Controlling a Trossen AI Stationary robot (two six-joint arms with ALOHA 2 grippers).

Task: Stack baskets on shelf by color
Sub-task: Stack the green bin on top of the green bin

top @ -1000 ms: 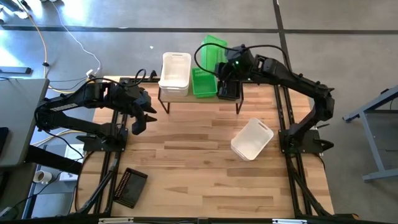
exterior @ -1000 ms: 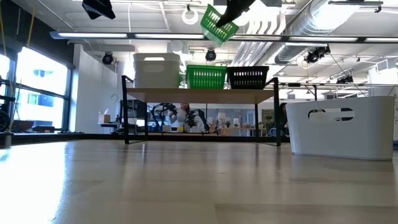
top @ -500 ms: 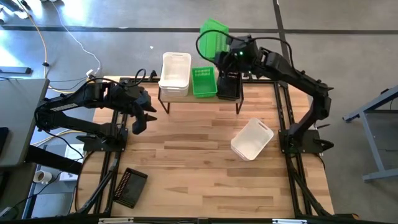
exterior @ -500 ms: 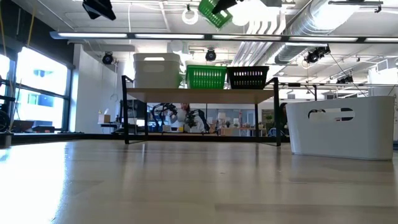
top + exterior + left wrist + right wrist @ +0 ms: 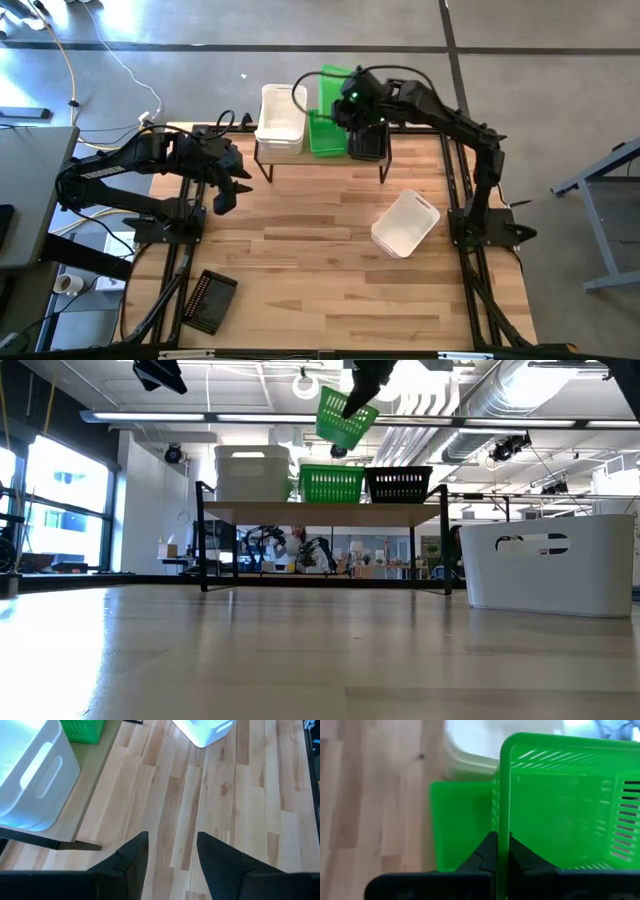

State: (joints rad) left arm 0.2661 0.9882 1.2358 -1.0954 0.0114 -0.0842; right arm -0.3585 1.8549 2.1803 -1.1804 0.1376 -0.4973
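Your left gripper (image 5: 232,186) idles over the table's left side, fingers spread, holding nothing. Right gripper (image 5: 350,103) pinches the rim of a green basket (image 5: 345,417) held tilted above the shelf (image 5: 320,513), over the green basket already there (image 5: 331,484). The low view shows the tilt best; from above the arm covers much of it.

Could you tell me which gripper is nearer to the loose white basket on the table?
Right. The right gripper is above the shelf, behind the white basket; the left gripper waits farther off.
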